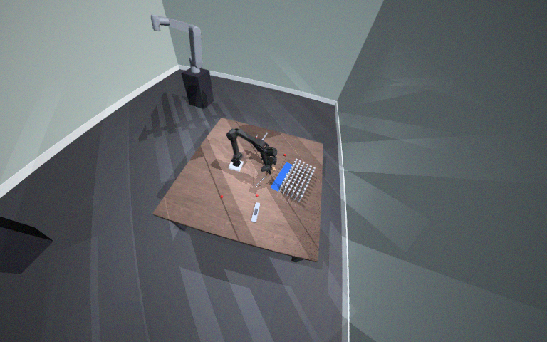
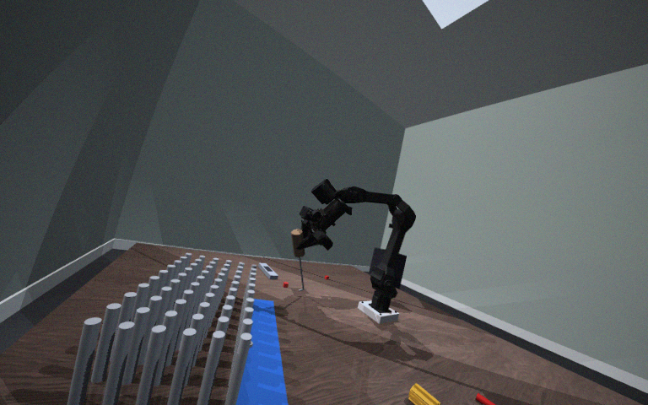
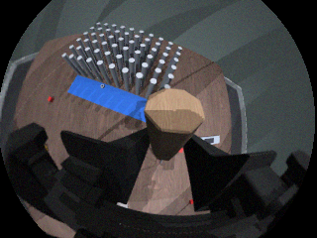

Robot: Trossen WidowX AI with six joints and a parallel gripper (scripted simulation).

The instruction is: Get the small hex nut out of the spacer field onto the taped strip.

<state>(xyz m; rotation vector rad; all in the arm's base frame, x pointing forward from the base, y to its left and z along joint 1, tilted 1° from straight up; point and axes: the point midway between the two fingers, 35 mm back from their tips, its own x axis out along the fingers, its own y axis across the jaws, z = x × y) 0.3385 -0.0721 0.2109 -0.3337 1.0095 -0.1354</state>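
My gripper [image 1: 268,171] [image 2: 300,243] [image 3: 166,131] is shut on the wooden handle [image 2: 297,239] [image 3: 174,111] of a hook tool. Its thin metal shaft [image 1: 262,179] [image 2: 300,272] points down, nearly upright in the exterior view, on the arm's side of the blue taped strip [image 1: 278,183] [image 2: 267,353] [image 3: 116,101]. The hooked tip is low, near the table; its exact height is unclear. The metal spacers [image 2: 153,353] [image 3: 126,79] stand in rows behind the strip. The small nut [image 3: 102,85] shows on the strip near its spacer-side edge, close to the front row.
A pale block with a dark inset [image 1: 256,211] [image 2: 268,272] [image 3: 212,140] lies beyond the strip's end. Small red cubes [image 1: 221,197] [image 2: 285,284] [image 3: 50,99] are scattered about. A yellow object [image 2: 423,395] and a red one [image 2: 484,399] lie at the table's other side.
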